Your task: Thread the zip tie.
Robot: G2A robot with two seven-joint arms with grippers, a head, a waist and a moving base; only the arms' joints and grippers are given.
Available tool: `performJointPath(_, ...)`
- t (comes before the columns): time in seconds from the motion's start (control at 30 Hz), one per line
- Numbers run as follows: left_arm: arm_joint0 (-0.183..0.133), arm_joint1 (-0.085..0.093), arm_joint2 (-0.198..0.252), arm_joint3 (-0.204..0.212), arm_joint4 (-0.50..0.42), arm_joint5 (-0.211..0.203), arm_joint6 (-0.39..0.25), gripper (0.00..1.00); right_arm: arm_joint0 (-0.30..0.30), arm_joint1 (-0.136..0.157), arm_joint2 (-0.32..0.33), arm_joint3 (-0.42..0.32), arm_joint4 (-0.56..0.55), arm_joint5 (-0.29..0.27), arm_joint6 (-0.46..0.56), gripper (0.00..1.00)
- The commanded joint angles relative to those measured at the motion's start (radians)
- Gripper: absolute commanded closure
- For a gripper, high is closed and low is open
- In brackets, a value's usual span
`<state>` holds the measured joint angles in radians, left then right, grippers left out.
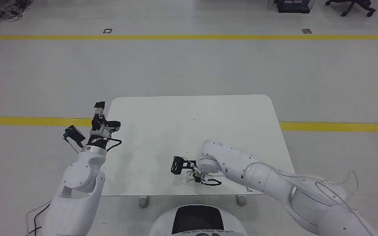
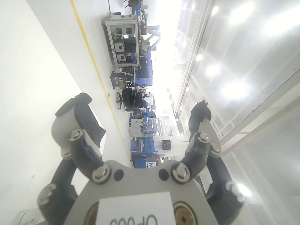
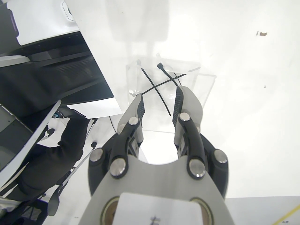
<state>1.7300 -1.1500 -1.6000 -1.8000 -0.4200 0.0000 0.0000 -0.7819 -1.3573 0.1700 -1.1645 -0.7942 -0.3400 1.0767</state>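
Several black zip ties (image 3: 156, 87) lie crossed in a small clear box (image 3: 207, 83) near the table's front edge. One tie's head (image 3: 160, 66) points away from the gripper. My right gripper (image 3: 159, 92) hangs open just over them, one finger on each side of the crossing, and one tie runs behind a finger (image 3: 180, 99). From above, the right gripper (image 1: 198, 176) sits at the ties (image 1: 208, 182). My left gripper (image 2: 141, 101) is open with nothing in it, held in the air beside the table's left edge (image 1: 103, 118).
The white table (image 1: 189, 118) has bare room across its middle and back. A small brown speck (image 3: 262, 33) lies on the surface beyond the box. The robot's dark base (image 3: 58, 71) stands close to the front edge by the right gripper.
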Motion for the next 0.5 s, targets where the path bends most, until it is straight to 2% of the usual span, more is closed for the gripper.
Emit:
performJointPath(0.0,0.0,0.0,0.0,0.0,0.0,0.0,0.0,0.0,-0.001,-0.004,0.0,0.006,0.0,0.0,0.004,0.71)
performJointPath(0.47,0.0,0.0,0.0,0.0,0.0,0.0,0.0,0.0,-0.003,-0.043,0.0,0.06,0.009,0.0,0.028,0.7)
